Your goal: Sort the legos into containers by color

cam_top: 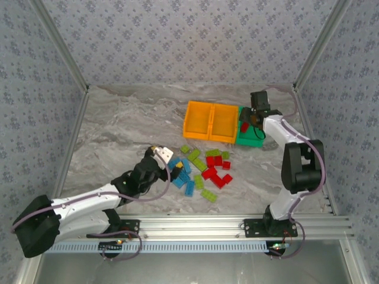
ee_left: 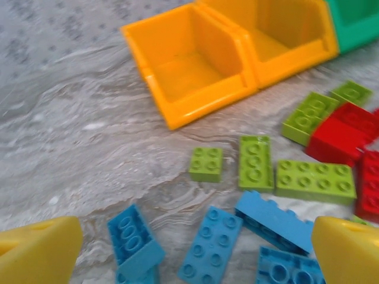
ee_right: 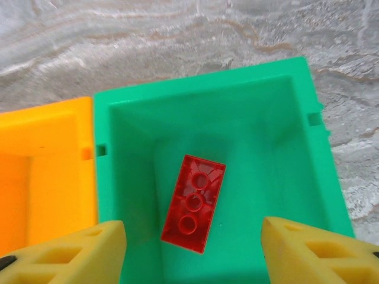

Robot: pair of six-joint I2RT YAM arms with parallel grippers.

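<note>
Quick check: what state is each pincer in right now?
Left pincer: open, empty, over the blue legos.
Right pincer: open, empty, above the green bin; a red lego lies inside.

orange bins point(cam_top: 198, 118): 2 | green bin point(ee_right: 278, 130): 1 | red brick point(ee_right: 194, 203) inside it: 1

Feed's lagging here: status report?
Right hand open over green bin, one red lego inside. Left hand open over blue legos. Nothing blocking.
</note>
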